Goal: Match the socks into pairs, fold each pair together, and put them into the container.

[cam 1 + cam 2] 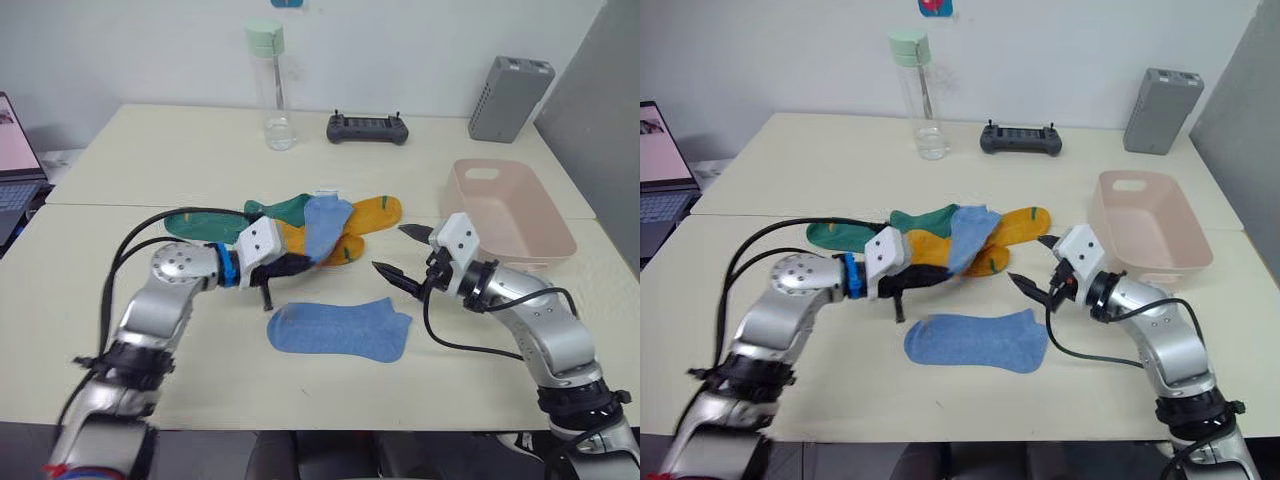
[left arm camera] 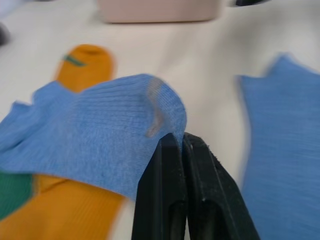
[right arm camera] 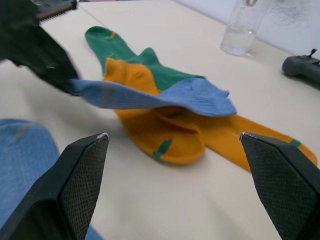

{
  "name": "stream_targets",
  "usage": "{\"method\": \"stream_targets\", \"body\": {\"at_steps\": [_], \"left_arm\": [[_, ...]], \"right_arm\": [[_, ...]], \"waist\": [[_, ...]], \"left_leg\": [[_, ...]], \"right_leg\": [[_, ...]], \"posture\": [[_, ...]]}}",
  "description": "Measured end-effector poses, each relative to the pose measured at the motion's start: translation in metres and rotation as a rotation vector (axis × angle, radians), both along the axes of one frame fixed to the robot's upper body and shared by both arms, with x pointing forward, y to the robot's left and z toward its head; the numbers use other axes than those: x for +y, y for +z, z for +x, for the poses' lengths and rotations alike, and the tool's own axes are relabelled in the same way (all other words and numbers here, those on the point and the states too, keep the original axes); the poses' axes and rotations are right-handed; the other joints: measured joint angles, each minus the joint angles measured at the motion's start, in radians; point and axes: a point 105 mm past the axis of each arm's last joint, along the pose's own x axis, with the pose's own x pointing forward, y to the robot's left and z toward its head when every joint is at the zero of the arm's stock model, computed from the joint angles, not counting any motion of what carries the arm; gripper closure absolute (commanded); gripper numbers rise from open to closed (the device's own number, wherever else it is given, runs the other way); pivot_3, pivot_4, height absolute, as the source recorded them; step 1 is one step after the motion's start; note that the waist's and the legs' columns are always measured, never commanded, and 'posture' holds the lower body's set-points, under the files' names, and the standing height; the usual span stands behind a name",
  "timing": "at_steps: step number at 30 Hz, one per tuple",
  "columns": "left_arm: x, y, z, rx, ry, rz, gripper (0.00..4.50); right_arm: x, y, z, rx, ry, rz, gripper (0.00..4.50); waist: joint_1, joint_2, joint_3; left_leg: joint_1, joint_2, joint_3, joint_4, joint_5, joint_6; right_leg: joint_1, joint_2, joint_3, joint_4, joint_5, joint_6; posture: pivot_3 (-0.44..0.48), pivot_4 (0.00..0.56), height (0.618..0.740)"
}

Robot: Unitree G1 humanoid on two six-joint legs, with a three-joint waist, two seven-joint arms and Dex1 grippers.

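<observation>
My left claw pinches the toe of one blue sock lifted off the pile, while its mate lies flat just nearer, long axis left-to-right, and my right claw waits spread, container beyond.

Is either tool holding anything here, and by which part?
Left tool pinches a light blue sock by its edge. Right tool is open, holding nothing.

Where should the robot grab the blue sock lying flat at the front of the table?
Probably at its open cuff end, nearest the right claw, coming from above. The flat blue sock lies spread on the table with nothing on it, so a thin edge there can be pinched.
</observation>
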Motion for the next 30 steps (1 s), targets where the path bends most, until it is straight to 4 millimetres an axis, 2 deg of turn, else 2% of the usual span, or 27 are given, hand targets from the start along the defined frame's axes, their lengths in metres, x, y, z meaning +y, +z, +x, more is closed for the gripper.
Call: {"method": "stream_targets", "body": {"at_steps": [5,10,13,15,19,21,23,26,30], "left_arm": [[-0.025,0.003,-0.038,0.155,-0.122,-0.043,4.48],[-0.034,0.002,-0.04,0.199,-0.117,-0.064,4.48],[-0.043,-0.002,-0.043,0.226,-0.13,-0.075,3.86],[-0.043,-0.004,-0.043,0.231,-0.127,-0.071,3.23],[-0.035,0.0,-0.04,0.253,-0.115,-0.066,2.02],[-0.025,0.003,-0.03,0.242,-0.089,-0.052,1.38],[-0.008,0.006,-0.006,0.175,-0.006,-0.026,0.77],[0.005,0.011,0.036,0.051,0.125,-0.029,0.77],[0.004,0.001,0.073,-0.029,0.22,-0.021,0.77]], "right_arm": [[-0.004,-0.002,-0.002,0.014,0.026,-0.031,0.0],[-0.019,0.002,-0.001,0.023,0.018,-0.067,0.0],[-0.031,0.006,-0.001,0.025,0.003,-0.097,0.0],[-0.035,0.004,-0.006,0.048,0.009,-0.11,0.0],[-0.029,0.0,-0.027,0.118,0.074,-0.101,0.0],[-0.024,-0.006,-0.044,0.18,0.138,-0.124,0.0],[-0.011,-0.013,-0.062,0.243,0.216,-0.138,0.0],[0.004,-0.022,-0.074,0.288,0.275,-0.129,0.0],[0.017,-0.039,-0.083,0.303,0.326,-0.193,0.0]], "waist": [[0.003,0.0,0.0],[0.003,0.0,0.0],[0.003,0.0,0.0],[0.003,0.0,0.0],[0.001,0.0,0.0],[0.002,0.0,0.0],[0.003,0.0,0.0],[0.003,0.0,0.0],[0.007,0.0,0.001]], "left_leg": [[0.0,0.0,-0.001,0.005,0.0,0.0],[0.0,0.0,0.0,0.009,0.0,0.0],[0.0,0.0,0.0,0.01,0.0,0.0],[0.0,0.0,0.0,0.009,0.0,0.0],[0.0,0.0,0.0,0.008,0.0,0.0],[0.0,0.0,-0.001,0.007,0.0,0.0],[0.0,0.0,-0.001,0.007,0.0,0.0],[0.0,0.0,-0.001,0.011,0.0,0.0],[-0.002,-0.001,0.001,0.013,0.0,0.001]], "right_leg": [[0.001,0.0,0.0,0.0,-0.002,0.004],[0.002,0.0,0.001,0.0,-0.003,0.003],[0.003,0.0,0.001,0.0,-0.002,0.003],[0.002,0.0,0.001,0.0,-0.002,0.003],[0.002,0.0,0.001,0.001,-0.002,0.004],[0.002,0.0,0.001,0.0,-0.003,0.004],[0.001,0.0,0.0,0.0,-0.005,0.001],[0.002,0.0,0.001,0.0,-0.004,0.001],[0.001,-0.001,0.002,-0.001,-0.003,0.002]], "posture": [[0.0,0.15,0.74],[0.0,0.15,0.74],[0.0,0.15,0.74],[0.0,0.15,0.74],[0.0,0.15,0.74],[0.0,0.15,0.74],[0.0,0.15,0.74],[0.0,0.15,0.74],[0.0,0.15,0.74]]}}
